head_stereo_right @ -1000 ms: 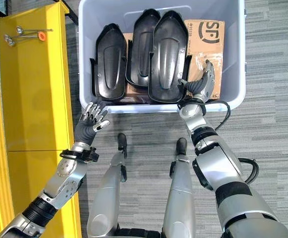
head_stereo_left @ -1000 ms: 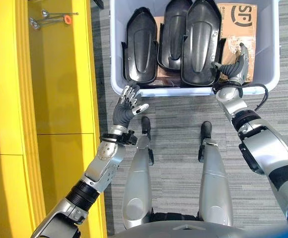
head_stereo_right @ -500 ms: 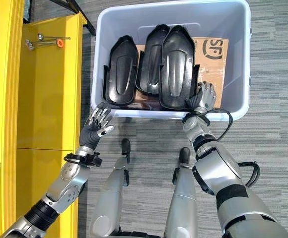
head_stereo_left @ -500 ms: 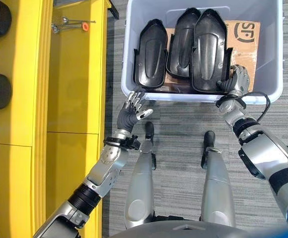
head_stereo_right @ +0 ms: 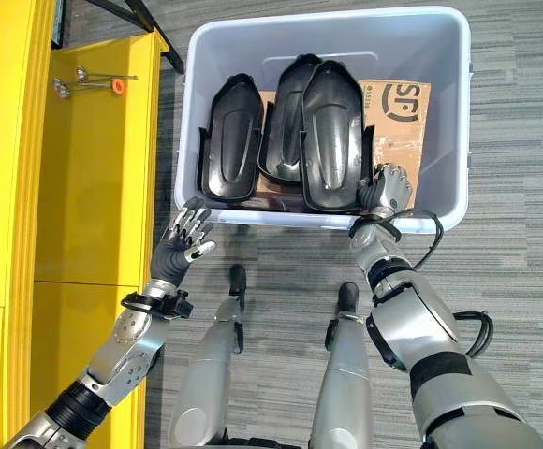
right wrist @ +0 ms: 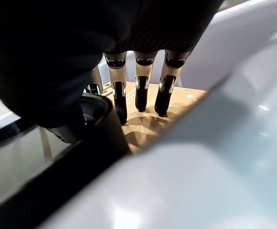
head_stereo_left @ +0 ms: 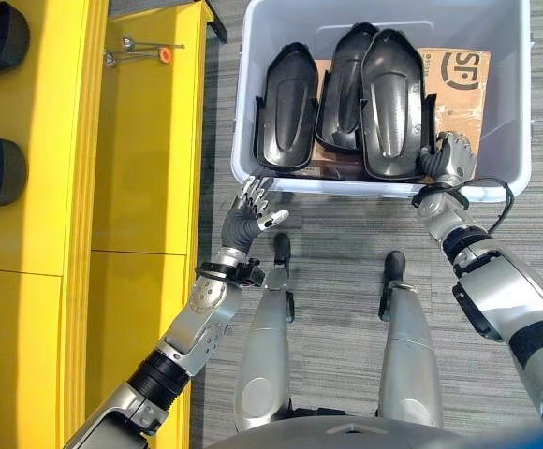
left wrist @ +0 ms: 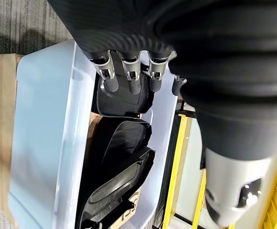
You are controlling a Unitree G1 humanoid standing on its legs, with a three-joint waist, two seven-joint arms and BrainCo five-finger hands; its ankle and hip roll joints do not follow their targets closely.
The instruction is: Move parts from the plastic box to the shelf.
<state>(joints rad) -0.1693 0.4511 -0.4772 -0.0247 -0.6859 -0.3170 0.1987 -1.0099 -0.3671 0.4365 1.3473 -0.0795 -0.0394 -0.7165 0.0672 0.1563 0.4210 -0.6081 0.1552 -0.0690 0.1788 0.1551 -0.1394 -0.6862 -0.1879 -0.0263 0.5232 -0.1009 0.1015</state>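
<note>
Parts (head_stereo_left: 396,103): stiff, slick black shells in the box (head_stereo_left: 262,28); grab the near rim. Right hand (head_stereo_left: 447,157) reaches in, fingers closing; left hand (head_stereo_left: 249,211) spread wide.

The plastic box (head_stereo_left: 384,187) stands on the floor (head_stereo_left: 346,281) ahead, with the shelf (head_stereo_left: 131,140) to its left. Three parts (head_stereo_left: 390,103) lie side by side in the box, the right two overlapping, over a cardboard carton (head_stereo_left: 463,84) that shows at the box's right. The left hand (head_stereo_left: 248,213) hangs just before the box's near-left corner. The right hand (head_stereo_left: 447,157) reaches over the near wall beside the rightmost part. Small tools (head_stereo_left: 136,51) lie at the shelf's far end.
</note>
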